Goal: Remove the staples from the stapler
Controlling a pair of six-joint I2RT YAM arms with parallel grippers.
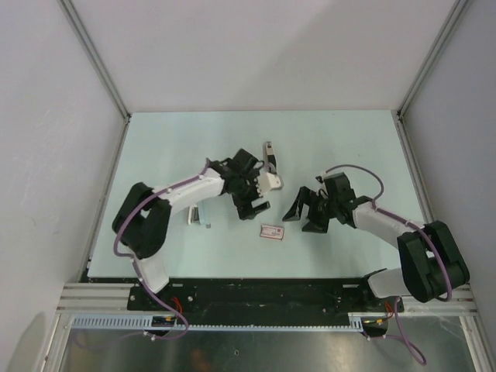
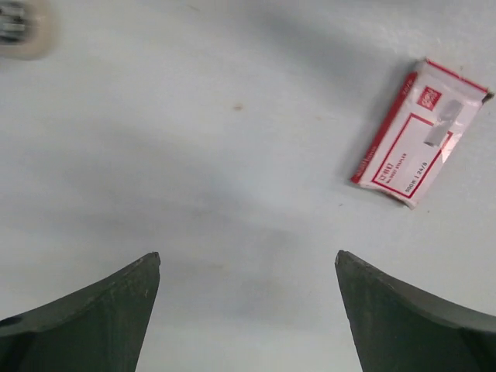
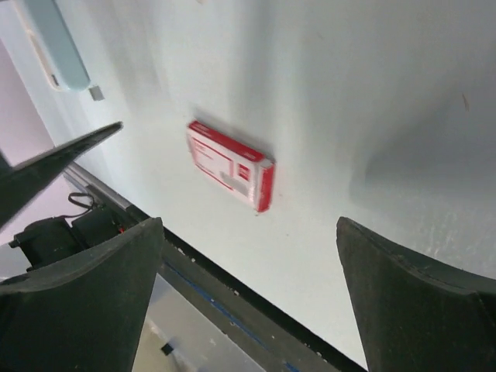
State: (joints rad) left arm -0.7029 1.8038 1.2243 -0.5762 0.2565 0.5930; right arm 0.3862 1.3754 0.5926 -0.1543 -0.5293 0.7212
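The stapler (image 1: 268, 157), a slim dark grey bar, lies at the table's middle back, just beyond my left wrist. My left gripper (image 1: 257, 209) (image 2: 248, 260) is open and empty, hovering over bare table. My right gripper (image 1: 299, 222) (image 3: 248, 225) is open and empty, right of centre. A tiny grey metal piece (image 3: 95, 93), which looks like the staples, lies at the end of a light blue object (image 3: 54, 43). The stapler itself does not show clearly in either wrist view.
A flat pink-and-white labelled box (image 1: 271, 231) (image 2: 422, 132) (image 3: 230, 164) lies between the two grippers, near the front. The light blue object (image 1: 200, 215) lies under the left forearm. A blurred whitish thing (image 2: 19, 27) sits at the left wrist view's corner. The table's black front rail (image 3: 232, 310) is near.
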